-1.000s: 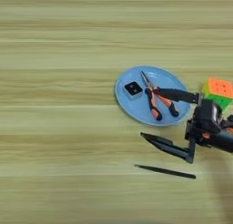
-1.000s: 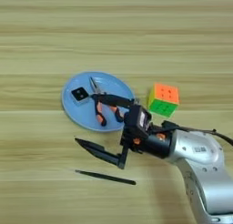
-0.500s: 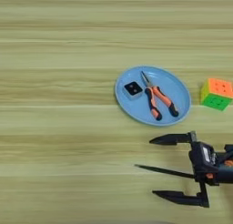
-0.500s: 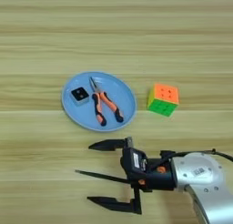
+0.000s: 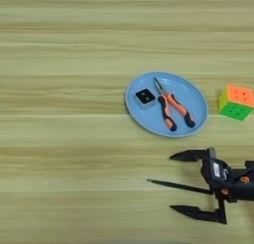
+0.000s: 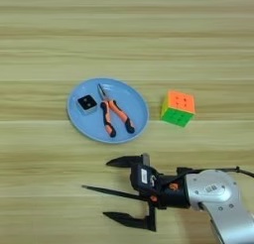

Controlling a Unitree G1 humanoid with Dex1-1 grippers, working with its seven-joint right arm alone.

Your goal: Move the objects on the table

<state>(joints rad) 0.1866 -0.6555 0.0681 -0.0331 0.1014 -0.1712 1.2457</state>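
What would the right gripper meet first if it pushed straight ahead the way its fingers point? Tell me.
The right gripper points toward picture left, open, with the thin black stick lying between its fingers. Beyond the stick only bare table shows. Its height above the stick is unclear.

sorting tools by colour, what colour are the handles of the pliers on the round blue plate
Orange with black grips on the pliers on the round light-blue plate; clearest in the left eye view.

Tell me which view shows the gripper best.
The right eye view: the gripper shows whole, both black fingers spread to either side of the thin black stick, with the silver forearm behind. The left eye view cuts off the forearm at its right edge.
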